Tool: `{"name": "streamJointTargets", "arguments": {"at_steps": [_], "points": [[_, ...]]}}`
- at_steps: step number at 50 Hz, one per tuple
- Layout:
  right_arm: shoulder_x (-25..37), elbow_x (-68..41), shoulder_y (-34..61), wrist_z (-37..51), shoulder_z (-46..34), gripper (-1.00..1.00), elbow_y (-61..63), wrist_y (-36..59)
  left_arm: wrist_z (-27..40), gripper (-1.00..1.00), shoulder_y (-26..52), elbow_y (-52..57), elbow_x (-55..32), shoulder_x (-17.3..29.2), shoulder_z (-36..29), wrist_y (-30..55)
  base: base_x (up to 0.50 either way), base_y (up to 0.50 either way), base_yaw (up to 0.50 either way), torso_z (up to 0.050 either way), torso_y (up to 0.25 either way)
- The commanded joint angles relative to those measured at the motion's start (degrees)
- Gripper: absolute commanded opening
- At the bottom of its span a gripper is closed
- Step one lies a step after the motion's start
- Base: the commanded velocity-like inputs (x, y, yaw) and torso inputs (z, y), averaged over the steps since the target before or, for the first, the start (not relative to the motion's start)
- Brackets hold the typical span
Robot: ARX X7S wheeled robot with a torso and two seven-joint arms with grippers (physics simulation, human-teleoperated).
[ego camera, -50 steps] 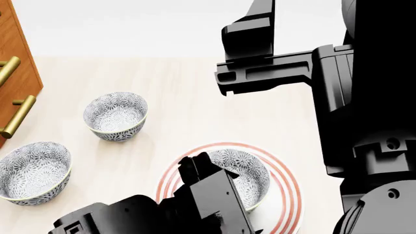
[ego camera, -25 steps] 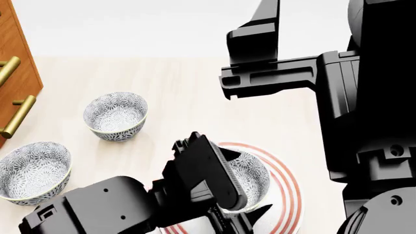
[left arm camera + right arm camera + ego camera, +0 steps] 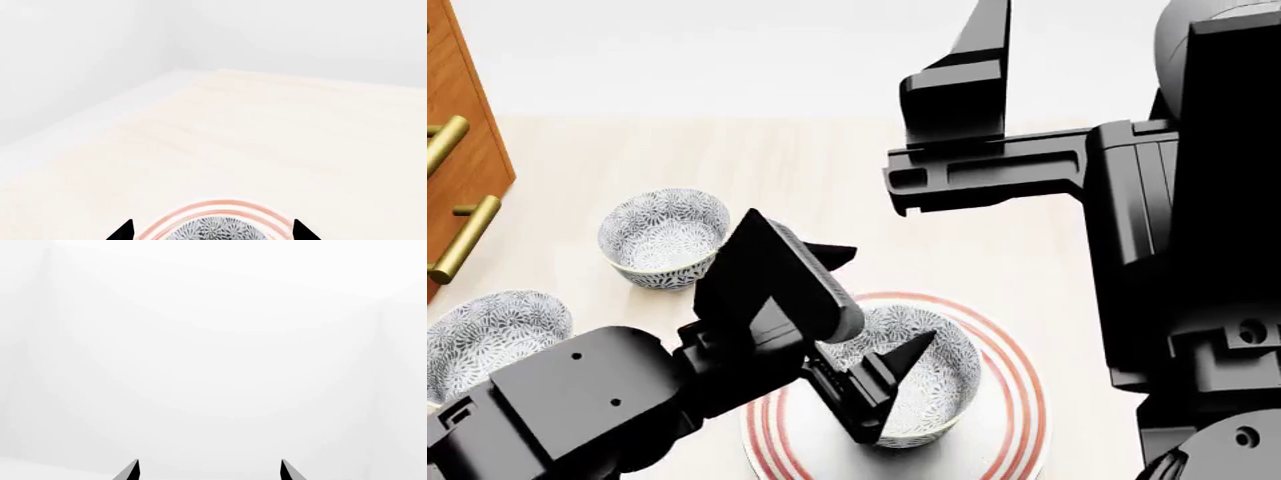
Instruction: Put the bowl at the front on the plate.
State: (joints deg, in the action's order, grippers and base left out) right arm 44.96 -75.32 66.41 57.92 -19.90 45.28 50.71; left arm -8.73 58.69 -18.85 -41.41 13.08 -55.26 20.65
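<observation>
The tabletop (image 3: 827,180) carries the plate (image 3: 1021,400), and the bowl (image 3: 941,385) already sits inside its red rings, with the left hand (image 3: 874,330) released, fingers spread wide above it. Main risk, judging by that: one finger hangs over the bowl's inside, so a careless pull-out could clip the rim and tip or drag it off. Right hand (image 3: 208,471) is parked high, also spread; two other bowls (image 3: 665,238) are well apart.
</observation>
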Motion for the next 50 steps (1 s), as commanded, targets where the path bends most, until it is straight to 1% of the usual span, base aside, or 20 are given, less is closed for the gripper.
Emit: {"name": "streamJointTargets", "arguments": {"at_steps": [1, 7, 9, 12, 18, 23, 26, 29, 30, 31, 32, 33, 35, 37, 38, 41, 45, 47, 48, 50], "points": [[1.2, -1.0, -1.0, 1.0, 0.9, 1.00, 1.1, -0.5, 1.4, 1.00, -0.2, -1.2, -1.0, 1.7, 2.5, -1.0, 0.00, 0.00, 0.00, 0.000, 0.000], [1.7, -1.1, -1.5, 1.3, 1.2, 1.00, 1.4, -0.8, 2.1, 1.00, -0.8, -0.6, -1.3, 3.4, 3.3, -1.2, 0.00, 0.00, 0.00, 0.000, 0.000], [1.8, -1.0, -1.6, 1.6, 1.3, 1.00, 1.5, -0.8, 2.5, 1.00, -1.9, 0.1, -3.2, 3.9, 5.2, -2.0, 0.00, 0.00, 0.00, 0.000, 0.000], [1.7, -1.1, -1.1, 1.8, 1.3, 1.00, 1.3, -0.7, 3.6, 1.00, -3.4, -0.6, -2.0, 4.8, 5.6, -4.2, 0.00, 0.00, 0.00, 0.000, 0.000], [1.8, -0.7, -1.4, 1.6, 1.1, 1.00, 1.6, -0.7, 5.7, 1.00, -3.7, -0.7, -4.3, 6.4, 9.1, -4.9, 0.00, 0.00, 0.00, 0.000, 0.000], [1.7, -0.3, -1.8, 1.3, 0.9, 1.00, 1.6, -1.0, 6.9, 1.00, -4.2, 1.9, -5.3, 7.6, 10.3, -5.0, 0.00, 0.00, 0.00, 0.000, 0.000], [1.7, 0.2, -2.4, 1.0, 0.8, 1.00, 1.8, -1.3, 10.1, 1.00, -4.6, 2.2, -5.9, 7.4, 11.7, -5.0, 0.00, 0.00, 0.00, 0.000, 0.000], [0.9, 1.1, -2.5, 0.6, 0.2, 1.00, 1.7, -1.4, 12.1, 1.00, -5.1, 4.6, -5.3, 8.1, 11.3, -4.5, 0.00, 0.00, 0.00, 0.000, 0.000], [0.6, 1.5, -2.7, 0.3, 0.2, 1.00, 1.7, -1.8, 13.8, 1.00, -5.4, 5.0, -5.2, 8.0, 12.5, -5.5, 0.00, 0.00, 0.00, 0.000, 0.000], [0.5, 1.7, -2.7, 0.1, 0.0, 1.00, 1.8, -1.8, 15.1, 1.00, -5.3, 4.9, -6.3, 8.0, 13.4, -4.8, 0.00, 0.00, 0.00, 0.000, 0.000], [0.5, 1.9, -2.9, 0.0, -0.1, 1.00, 1.8, -1.9, 14.8, 1.00, -5.3, 5.6, -7.4, 8.3, 13.5, -3.7, 0.00, 0.00, 0.00, 0.000, 0.000], [0.5, 2.0, -3.1, 0.0, 0.0, 1.00, 1.8, -2.0, 14.9, 1.00, -5.7, 6.8, -6.6, 8.8, 13.1, -4.3, 0.00, 0.00, 0.00, 0.000, 0.000], [0.7, 2.8, -4.2, -0.3, 0.0, 1.00, 1.9, -2.5, 18.2, 1.00, -6.5, 8.5, -4.4, 9.6, 13.1, -5.2, 0.00, 0.00, 0.00, 0.000, 0.000], [0.7, 3.4, -5.1, -0.6, 0.0, 1.00, 2.0, -3.0, 19.0, 1.00, -6.8, 9.4, -5.0, 10.1, 13.8, -5.1, 0.00, 0.00, 0.00, 0.000, 0.000], [0.6, 3.6, -5.4, -0.6, 0.1, 1.00, 2.0, -3.3, 20.5, 1.00, -6.8, 9.3, -3.1, 10.2, 13.3, -5.4, 0.00, 0.00, 0.00, 0.000, 0.000], [0.3, 4.0, -5.9, -0.7, -0.2, 1.00, 2.0, -3.5, 22.7, 1.00, -7.1, 9.1, -4.1, 10.1, 14.4, -4.7, 0.00, 0.00, 0.00, 0.000, 0.000], [0.6, 4.2, -6.6, -0.6, -0.1, 1.00, 2.3, -3.7, 25.5, 1.00, -8.4, 11.7, -1.7, 11.2, 13.8, -5.4, 0.00, 0.00, 0.00, 0.000, 0.000], [0.5, 4.5, -6.9, -0.6, -0.3, 1.00, 2.4, -3.9, 26.8, 1.00, -9.2, 13.2, -2.0, 11.6, 14.5, -5.7, 0.00, 0.00, 0.00, 0.000, 0.000], [0.3, 5.1, -7.5, -0.7, -0.2, 1.00, 2.6, -4.4, 28.9, 1.00, -9.5, 13.7, -0.7, 11.9, 14.6, -6.1, 0.00, 0.00, 0.00, 0.000, 0.000], [0.2, 5.9, -8.3, -1.1, -0.4, 1.00, 2.6, -4.9, 28.5, 1.00, -9.9, 15.2, -1.6, 12.5, 14.6, -5.6, 0.00, 0.00, 0.00, 0.000, 0.000]]}}
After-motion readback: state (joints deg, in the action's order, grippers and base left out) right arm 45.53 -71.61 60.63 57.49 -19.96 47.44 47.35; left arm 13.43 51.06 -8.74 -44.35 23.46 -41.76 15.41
